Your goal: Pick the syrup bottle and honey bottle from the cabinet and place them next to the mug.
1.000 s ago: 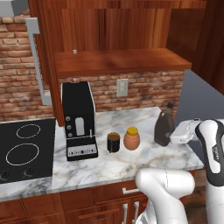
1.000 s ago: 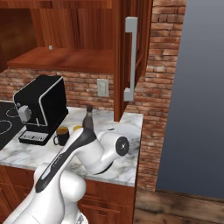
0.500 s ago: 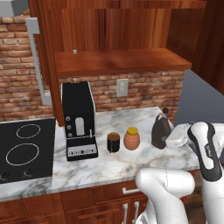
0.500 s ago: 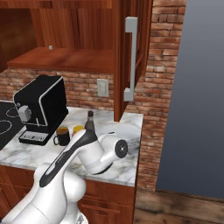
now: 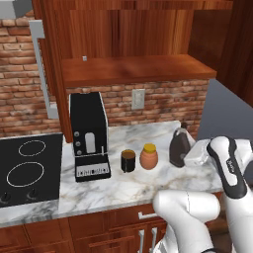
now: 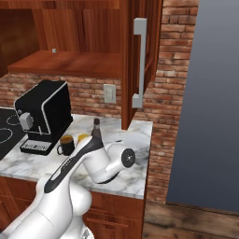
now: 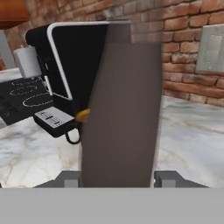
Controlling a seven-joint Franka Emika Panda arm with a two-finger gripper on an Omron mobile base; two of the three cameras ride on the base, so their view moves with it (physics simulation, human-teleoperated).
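Since a second ago your claw [image 7: 116, 180] has carried the syrup bottle [image 5: 179, 147] leftward along the counter [image 5: 148, 183], toward the honey bottle [image 5: 148, 156]. Jaws are clamped on the bottle's body, held upright, apparently just above or on the marble. Honey bottle stands just beside the mug [image 5: 128, 161], mid-counter. Cabinet [image 5: 133, 69] shelf holds neither bottle now.

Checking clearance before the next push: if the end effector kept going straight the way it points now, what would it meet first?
The end effector is shut on the syrup bottle. Carried straight on, the bottle would probably meet the honey bottle and mug first, with the coffee machine behind them; depth is unclear.
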